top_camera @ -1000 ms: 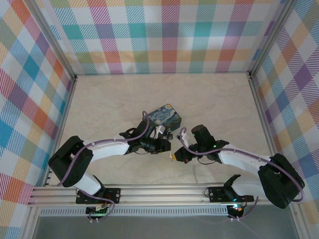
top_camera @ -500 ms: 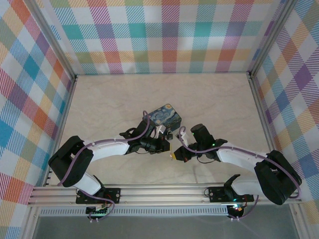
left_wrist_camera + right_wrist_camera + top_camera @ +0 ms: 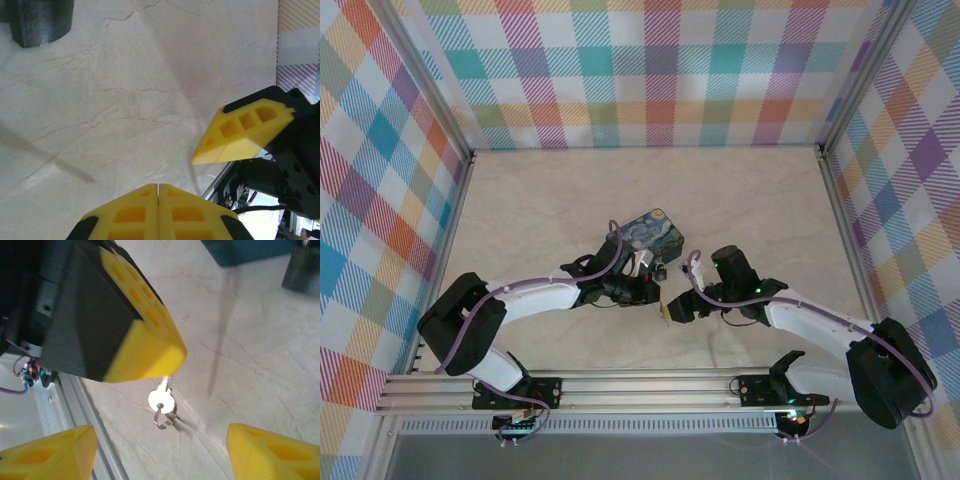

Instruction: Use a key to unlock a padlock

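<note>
- The left gripper point(image 3: 158, 200) is fully closed, its two yellow pads pressed flat together, and it pinches the key point(image 3: 161, 399) at its very tip; only a short stretch of the shaft appears to be inside the pads, so a small jolt could let the key slip out or swivel
- Just below that gripper's tip hang the key's round head and a small wire ring point(image 3: 165, 420), close over the table point(image 3: 125, 100); the end that sticks out seems to be the head and not the blade, so the blade may be the part that is clamped; if so, the key cannot enter a keyhole as held, and a regrip risks a drop
- The right gripper point(image 3: 668, 312) stands just beside the left one's tip, jaws wide apart and holding nothing, with the key hanging between its fingers point(image 3: 50, 452); a move of either arm here could knock the key or bump pad against pad
- The padlock point(image 3: 302, 270) seems hooked by its shackle to the front of the blue tin, beyond the right gripper's fingers; no gripper holds it, so it could still shift if the key pushes at it; I cannot tell which way its keyhole faces
</note>
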